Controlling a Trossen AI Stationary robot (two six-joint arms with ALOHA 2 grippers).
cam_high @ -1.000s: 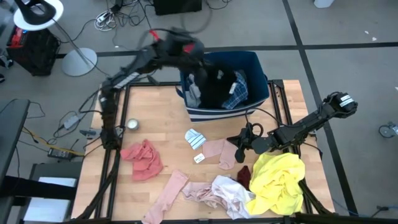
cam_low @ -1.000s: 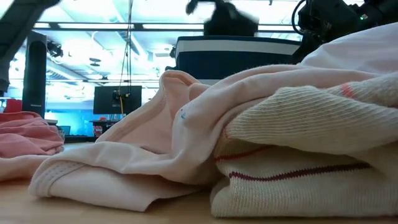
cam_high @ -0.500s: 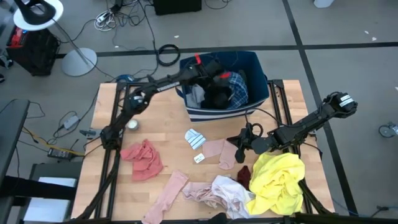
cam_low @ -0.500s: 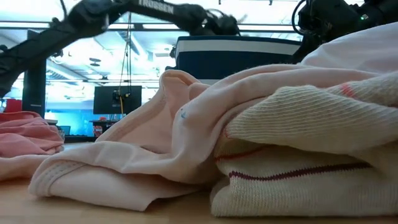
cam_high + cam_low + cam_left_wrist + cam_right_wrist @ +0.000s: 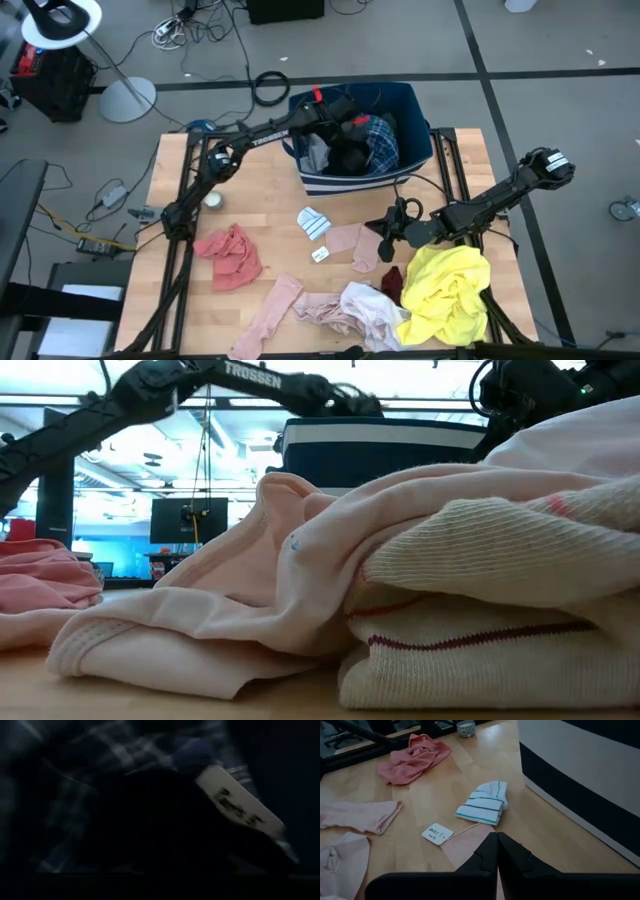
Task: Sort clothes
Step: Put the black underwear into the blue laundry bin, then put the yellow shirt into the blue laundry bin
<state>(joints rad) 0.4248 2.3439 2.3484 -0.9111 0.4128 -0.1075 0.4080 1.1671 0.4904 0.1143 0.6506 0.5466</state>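
Observation:
The navy bin (image 5: pixel 424 140) stands at the table's far edge and holds a black garment (image 5: pixel 350 152), a blue plaid one (image 5: pixel 384 140) and a grey one (image 5: pixel 314 152). My left gripper (image 5: pixel 345 120) reaches down into the bin, close over the black garment (image 5: pixel 150 825) and the plaid (image 5: pixel 75 785). On the table lie salmon red (image 5: pixel 232 256), pale pink (image 5: pixel 268 315), white (image 5: pixel 368 310), maroon (image 5: pixel 392 283) and yellow (image 5: pixel 450 292) clothes. My right gripper (image 5: pixel 497 842) hangs shut above a small pale pink piece (image 5: pixel 348 243), right of centre.
A striped white piece (image 5: pixel 315 222) and a paper tag (image 5: pixel 320 254) lie mid-table. A small cup (image 5: pixel 212 200) stands near the left edge. A white tag (image 5: pixel 240 810) lies on the black garment in the bin. Bare wood shows between the bin and the salmon garment.
My left arm has swung down from above the bin's far left corner and dipped its gripper into the bin, and is still moving. The clothes on the table and my right arm have not moved.

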